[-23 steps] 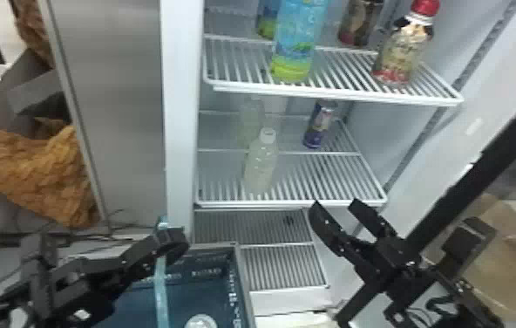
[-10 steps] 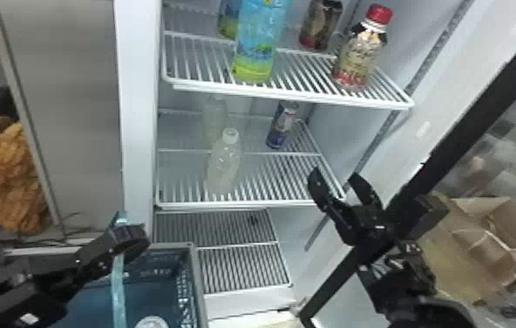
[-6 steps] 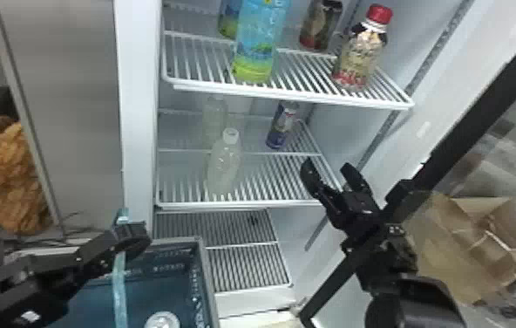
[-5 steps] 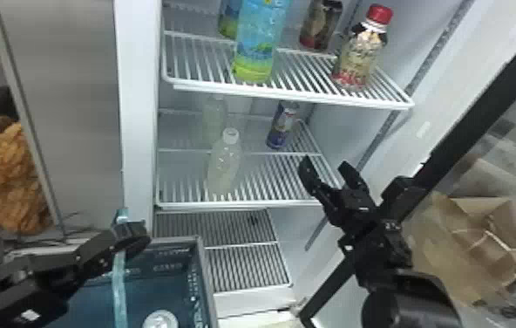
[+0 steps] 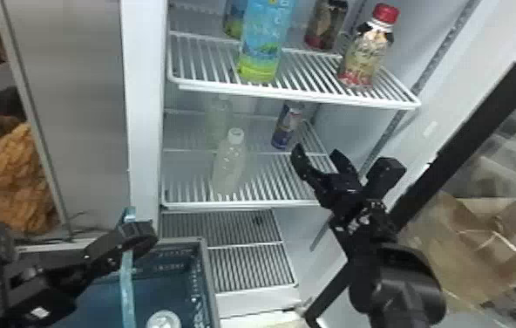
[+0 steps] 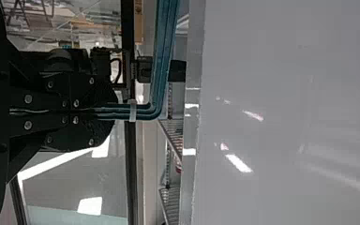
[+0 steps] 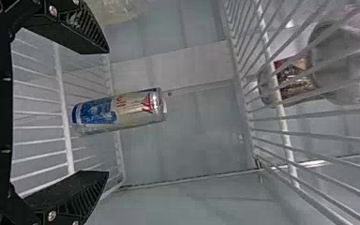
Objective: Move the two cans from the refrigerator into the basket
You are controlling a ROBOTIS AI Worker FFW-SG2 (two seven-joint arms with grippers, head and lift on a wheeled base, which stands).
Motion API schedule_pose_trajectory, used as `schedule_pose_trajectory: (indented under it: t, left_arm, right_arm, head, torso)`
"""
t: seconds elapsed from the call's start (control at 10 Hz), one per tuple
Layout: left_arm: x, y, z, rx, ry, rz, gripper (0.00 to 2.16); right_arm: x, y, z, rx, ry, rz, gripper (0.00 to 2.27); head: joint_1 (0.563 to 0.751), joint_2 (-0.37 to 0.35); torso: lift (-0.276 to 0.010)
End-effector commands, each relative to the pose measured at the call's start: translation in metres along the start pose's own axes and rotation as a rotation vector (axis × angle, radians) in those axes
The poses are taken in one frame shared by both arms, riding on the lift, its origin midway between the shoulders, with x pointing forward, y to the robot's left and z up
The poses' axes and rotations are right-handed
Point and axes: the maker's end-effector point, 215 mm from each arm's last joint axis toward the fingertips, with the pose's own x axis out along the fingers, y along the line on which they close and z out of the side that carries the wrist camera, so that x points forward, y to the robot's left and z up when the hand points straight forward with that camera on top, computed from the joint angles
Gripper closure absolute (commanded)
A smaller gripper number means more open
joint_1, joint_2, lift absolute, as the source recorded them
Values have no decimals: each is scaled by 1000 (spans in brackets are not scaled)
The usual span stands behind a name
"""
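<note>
Advancing level should suit the pick. Head view: the right gripper (image 5: 318, 152) is right of centre, the can (image 5: 286, 128) deeper on the shelf (image 5: 270, 203), upper centre. Left wrist view: the left gripper (image 6: 108, 111) is clamped on the basket handle (image 6: 163, 61). Right wrist view: the fingers (image 7: 70, 33) stand apart, the can midway ahead; closing should wait until they straddle it.

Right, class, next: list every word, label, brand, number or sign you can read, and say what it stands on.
No text reads clearly enough to quote.
Blue-and-silver can: blue and red label print, too blurred.
Tall blue-and-green bottle: pale lettering, too blurred.
Red-capped bottle: label markings, too small and blurred.
</note>
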Motion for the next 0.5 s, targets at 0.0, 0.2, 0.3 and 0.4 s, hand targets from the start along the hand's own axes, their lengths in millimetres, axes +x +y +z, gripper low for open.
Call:
schedule_pose_trajectory:
  t: [0.0, 0.2, 0.3, 0.4]
  left_arm:
    - [0, 0, -1, -1, 1, 0, 1199]
    - [-1, 2, -1, -3, 1, 4, 1199]
    - [0, 1, -1, -1, 1, 4, 1199]
    - [0, 2, -1, -1, 3, 6, 1199]
  right_arm:
    - [8, -4, -8, -3, 18, -10, 124]
    - [23, -4, -10, -4, 26, -15, 124]
    - [31, -2, -14, 4, 36, -13, 124]
    - [39, 2, -17, 3, 45, -13, 124]
  head:
    - [695, -325]
    - [695, -325]
    - [695, -323]
    - [695, -318]
  torso:
    - [-218]
    - [-218]
    - [-218]
    - [-218]
